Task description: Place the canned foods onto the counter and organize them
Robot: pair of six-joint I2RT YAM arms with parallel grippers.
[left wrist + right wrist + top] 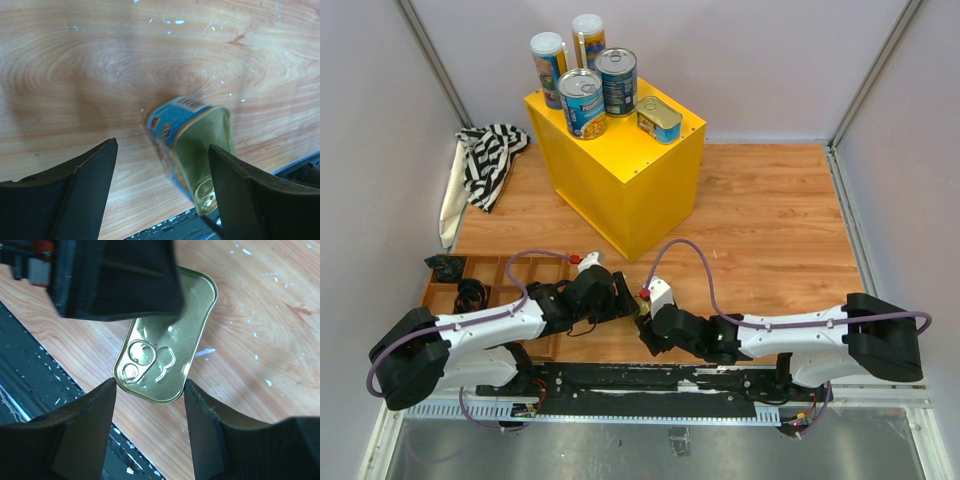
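The yellow counter (620,170) carries two tall white-lidded cans (548,62) (588,36), two blue-labelled cans (582,102) (617,80) and one gold tin (659,119). A second gold tin (641,311) with a blue label is held above the wooden table between the two grippers. My left gripper (626,304) is open; in its wrist view (162,150) the tin (192,145) sits between the fingers, close to the right one. My right gripper (648,330) is closed on the tin; in its wrist view (149,390) the fingertips flank the pull-tab end of the tin (167,345).
A wooden compartment tray (490,285) with small black objects sits at the left, under my left arm. A striped cloth (485,160) lies left of the counter. A black rail (640,380) runs along the near edge, in front of the tin.
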